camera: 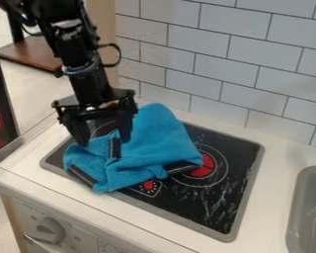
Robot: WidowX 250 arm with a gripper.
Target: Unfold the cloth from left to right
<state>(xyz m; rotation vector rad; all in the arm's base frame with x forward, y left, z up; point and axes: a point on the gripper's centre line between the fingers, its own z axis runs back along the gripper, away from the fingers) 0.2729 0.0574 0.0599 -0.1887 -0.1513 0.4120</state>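
Directly below the hand (105,140) in the camera view, the left part of the blue cloth (154,141) is found, with the larger share of it spread to the hand's right and toward the tiled wall (243,64). The cloth's long axis is seen to slant from the near left, just in front of the hand, to a rounded peak beyond the hand's right side. The hand is held with its two fingers well apart, pointed downward, and nothing is seen to be gripped; whether the cloth is touched by the fingertips cannot be told. One dark strip (114,147) of the cloth is set just beneath the right-hand fingertip, which is judged to be the nearest place to be pinched. For the unfolding, a layer would need to be caught there and drawn toward the right; if both layers are caught together, the fold may simply be dragged along.

One hand, one arm (88,81) and one cloth are counted, with three dark strips on the cloth. One cooktop (217,210) is set in the white surface (276,165) under the cloth, and one grey sink (299,217) is placed well apart to the hand's right.
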